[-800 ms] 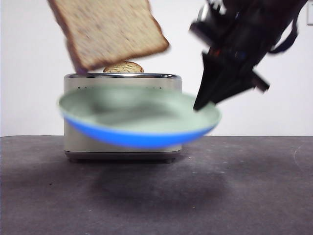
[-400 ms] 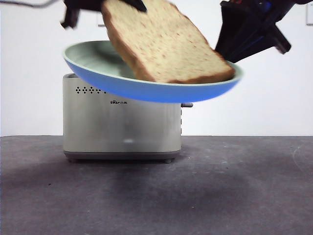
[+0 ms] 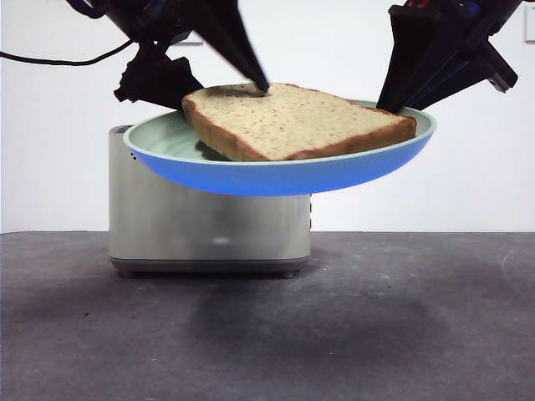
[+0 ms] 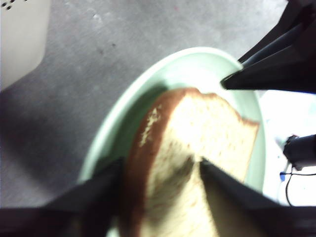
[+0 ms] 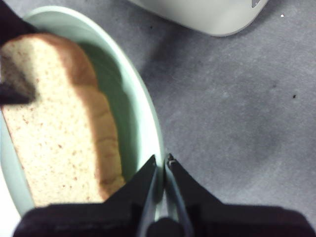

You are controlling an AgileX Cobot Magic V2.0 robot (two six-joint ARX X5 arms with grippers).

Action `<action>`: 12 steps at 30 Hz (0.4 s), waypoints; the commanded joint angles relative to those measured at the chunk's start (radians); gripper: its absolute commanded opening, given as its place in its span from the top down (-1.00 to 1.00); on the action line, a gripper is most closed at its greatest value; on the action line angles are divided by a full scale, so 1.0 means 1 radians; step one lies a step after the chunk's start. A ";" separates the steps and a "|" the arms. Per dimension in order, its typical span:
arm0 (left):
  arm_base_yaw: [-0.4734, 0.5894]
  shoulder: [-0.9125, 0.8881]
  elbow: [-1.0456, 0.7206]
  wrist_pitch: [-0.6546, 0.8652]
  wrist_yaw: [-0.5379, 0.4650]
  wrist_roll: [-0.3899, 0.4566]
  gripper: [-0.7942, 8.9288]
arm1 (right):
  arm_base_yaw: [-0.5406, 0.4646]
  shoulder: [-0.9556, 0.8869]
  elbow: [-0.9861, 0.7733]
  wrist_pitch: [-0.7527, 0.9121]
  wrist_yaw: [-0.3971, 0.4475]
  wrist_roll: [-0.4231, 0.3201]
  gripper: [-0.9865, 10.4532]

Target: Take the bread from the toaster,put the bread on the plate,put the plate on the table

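R gripper (image 5: pixel 161 163) pinches plate (image 3: pixel 251 171) rim, held above table (image 3: pixel 267 334); L gripper (image 4: pixel 158 165) jaws parted around bread (image 3: pixel 292 121) lying on plate.

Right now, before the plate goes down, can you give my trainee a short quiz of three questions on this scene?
1. Missing word: the left gripper is at one end of a flat tan slice of ____, which lies on the round pale mint-green plate.
2. Which gripper is shut on the plate's rim? A. the left one. B. the right gripper. C. neither.
3. True or false: the plate rests on the tabletop.

Key:
1. bread.
2. B.
3. False: it hangs in the air above the dark grey table, in front of the boxy silver toaster.
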State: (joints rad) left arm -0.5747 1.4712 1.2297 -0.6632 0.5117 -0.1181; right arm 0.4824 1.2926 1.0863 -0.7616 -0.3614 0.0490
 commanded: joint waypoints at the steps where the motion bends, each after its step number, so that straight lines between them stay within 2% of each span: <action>1: -0.003 0.006 0.023 0.011 0.014 -0.021 -0.27 | 0.002 -0.006 0.002 0.013 0.018 0.007 0.85; 3: -0.009 0.006 0.071 -0.014 0.023 -0.021 -0.27 | -0.005 -0.006 0.002 0.006 0.047 0.007 0.85; 7: -0.016 0.005 0.230 -0.121 0.019 -0.008 -0.27 | -0.040 -0.006 0.002 0.000 0.047 0.006 0.85; 12: -0.021 -0.006 0.464 -0.295 0.018 0.076 -0.27 | -0.105 0.009 0.002 -0.004 0.048 0.000 0.85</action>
State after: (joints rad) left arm -0.5896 1.4708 1.6768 -0.9478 0.5304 -0.0834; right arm 0.3862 1.2938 1.0863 -0.7712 -0.3061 0.0521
